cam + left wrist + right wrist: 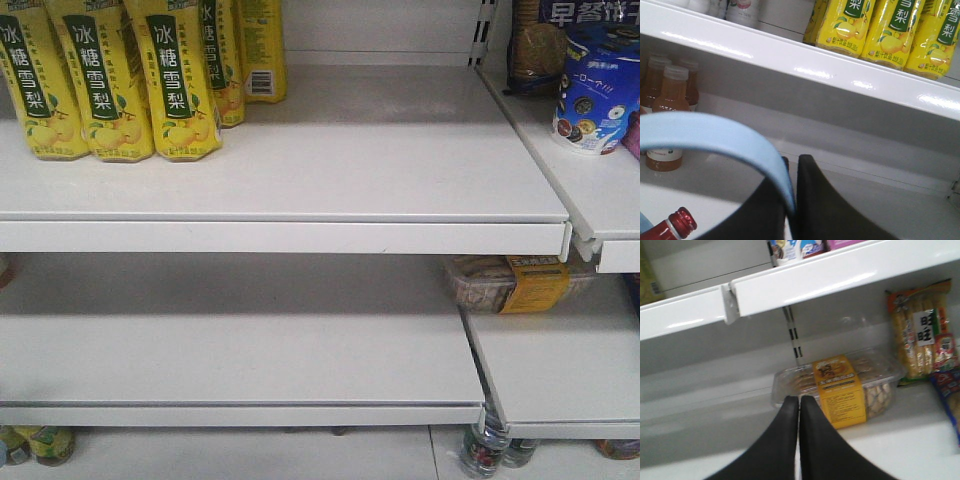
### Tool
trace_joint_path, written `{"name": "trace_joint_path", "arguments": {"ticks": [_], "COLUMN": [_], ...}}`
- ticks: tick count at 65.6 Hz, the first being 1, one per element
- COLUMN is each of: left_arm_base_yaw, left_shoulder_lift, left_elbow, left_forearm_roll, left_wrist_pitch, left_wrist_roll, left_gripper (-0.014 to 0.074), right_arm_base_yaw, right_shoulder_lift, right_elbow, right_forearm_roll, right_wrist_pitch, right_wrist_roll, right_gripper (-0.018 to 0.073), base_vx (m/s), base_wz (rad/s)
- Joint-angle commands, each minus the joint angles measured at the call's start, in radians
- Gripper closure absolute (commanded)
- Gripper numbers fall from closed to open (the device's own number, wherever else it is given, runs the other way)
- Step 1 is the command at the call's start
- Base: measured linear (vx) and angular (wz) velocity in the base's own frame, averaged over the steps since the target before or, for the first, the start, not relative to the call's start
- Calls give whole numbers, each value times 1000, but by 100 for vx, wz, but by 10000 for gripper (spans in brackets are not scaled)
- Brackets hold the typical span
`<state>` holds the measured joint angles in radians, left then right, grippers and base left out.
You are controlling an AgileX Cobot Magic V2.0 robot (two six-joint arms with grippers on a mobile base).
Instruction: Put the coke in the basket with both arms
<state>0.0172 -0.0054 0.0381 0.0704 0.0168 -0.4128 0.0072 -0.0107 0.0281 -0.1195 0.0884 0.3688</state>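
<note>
Left gripper (792, 200) pinched on the light blue basket handle (715, 135), fingers nearly together with only the thin strap between them; coke (677, 225) shows just its red cap and neck at the bottom left of the left wrist view, below the handle arc, rest cut off. Right gripper (799, 412) closed to a hairline gap, nothing in it, pointed at a clear biscuit tray with yellow label (840, 390) on the lower shelf, snack bag (920, 330) to its right. Past the left gripper: amber capped bottles (667, 100) under the white shelf (790, 55), yellow pear-drink bottles (110, 75) on top
</note>
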Motion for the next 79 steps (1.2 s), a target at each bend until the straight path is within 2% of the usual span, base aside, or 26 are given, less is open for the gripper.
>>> {"name": "trace_joint_path", "arguments": {"ticks": [1,13,28,79], "left_arm_base_yaw": [-2,-2,-2,-2], "left_shoulder_lift": [-21,-21,-21,-21], "left_elbow": [-30,-30,-30,-30], "left_forearm_roll": [35,35,35,35], "left_wrist_pitch": [-150,-150,-150,-150], "left_wrist_roll": [45,45,45,45], "left_gripper": [603,603,603,603], "right_arm_base_yaw": [-41,-35,-35,-36], "right_shoulder_lift": [-13,-13,-13,-13], "right_elbow": [9,9,9,7], "right_forearm_roll": [-19,-27,-60,-57], "right_wrist_pitch": [-103,-116,-206,-200], "right_wrist_roll": [-13,-4,-1,-1], "right_gripper": [564,564,564,564], "base_vx": [0,0,0,0], "base_wz": [0,0,0,0]}}
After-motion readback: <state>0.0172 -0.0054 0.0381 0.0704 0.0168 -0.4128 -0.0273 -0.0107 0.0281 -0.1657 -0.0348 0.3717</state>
